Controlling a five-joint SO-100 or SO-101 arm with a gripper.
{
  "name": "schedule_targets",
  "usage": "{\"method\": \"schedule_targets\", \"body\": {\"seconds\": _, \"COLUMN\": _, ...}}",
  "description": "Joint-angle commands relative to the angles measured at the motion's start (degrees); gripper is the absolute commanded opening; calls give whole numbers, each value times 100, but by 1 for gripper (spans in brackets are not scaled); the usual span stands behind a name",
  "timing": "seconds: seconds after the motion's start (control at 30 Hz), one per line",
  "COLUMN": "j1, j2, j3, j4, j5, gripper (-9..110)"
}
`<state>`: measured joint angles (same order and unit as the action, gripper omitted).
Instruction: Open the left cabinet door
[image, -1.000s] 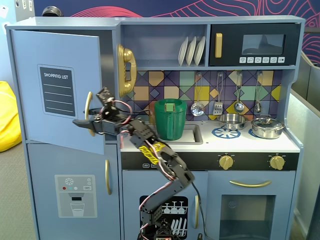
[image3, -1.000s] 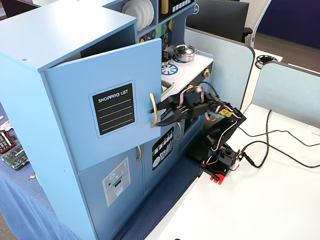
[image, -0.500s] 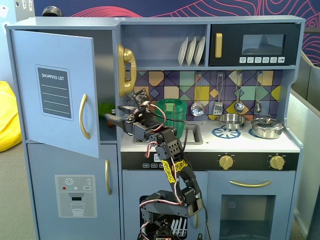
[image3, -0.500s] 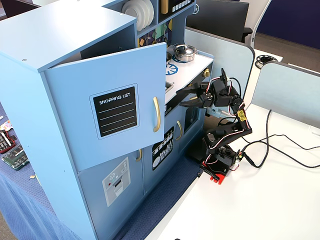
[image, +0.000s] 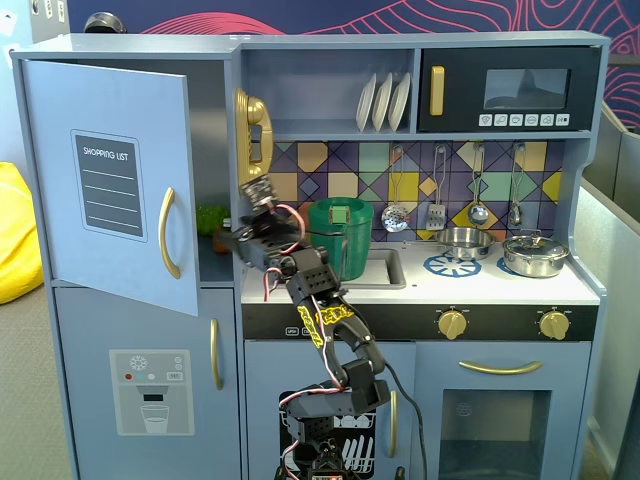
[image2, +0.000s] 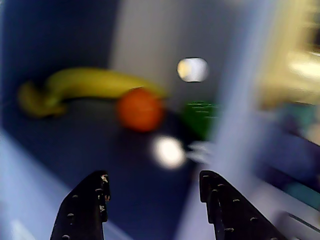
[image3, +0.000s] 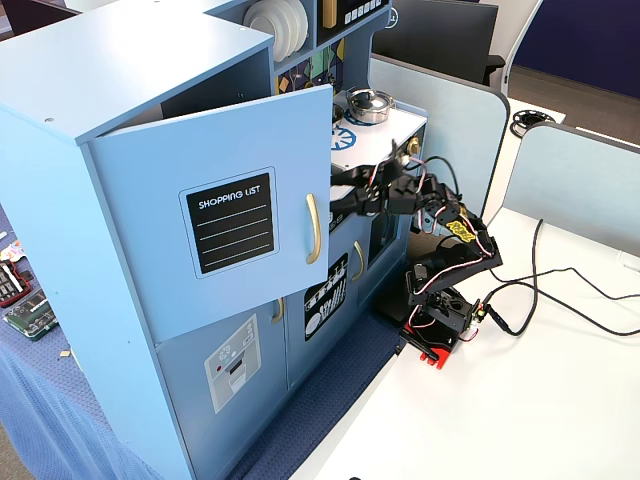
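Blue-grey left cabinet door (image: 110, 180) with its black shopping-list chalkboard and curved gold handle (image: 167, 233) stands swung open from the toy kitchen's upper left compartment; the black pincer (image2: 152, 186) hangs open and empty beside its free edge.

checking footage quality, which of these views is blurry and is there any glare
Wrist view: heavily blurred, the banana and orange smeared, two bright glare spots, only the gripper fingers fairly sharp. Both fixed views: sharp and evenly lit, the left cabinet door chalkboard text readable, no strong glare.
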<state>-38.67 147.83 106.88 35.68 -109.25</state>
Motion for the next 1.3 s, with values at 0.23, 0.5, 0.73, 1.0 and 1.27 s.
{"method": "schedule_targets", "body": {"seconds": 0.23, "j1": -1890, "j2": -193, "j3": 369, "j4": -1151, "j5": -624, "gripper": 13}}
{"method": "schedule_targets", "body": {"seconds": 0.5, "j1": -3120, "j2": -220, "j3": 580, "j4": -1635, "j5": -765, "gripper": 13}}
{"method": "schedule_targets", "body": {"seconds": 0.73, "j1": -2373, "j2": -88, "j3": 738, "j4": -1371, "j5": -765, "gripper": 10}}
{"method": "schedule_targets", "body": {"seconds": 1.0, "j1": 589, "j2": 562, "j3": 2083, "j4": -923, "j5": -536, "gripper": 10}}
{"method": "schedule_targets", "body": {"seconds": 1.27, "j1": 2522, "j2": 1731, "j3": 4333, "j4": -264, "j5": -123, "gripper": 6}}
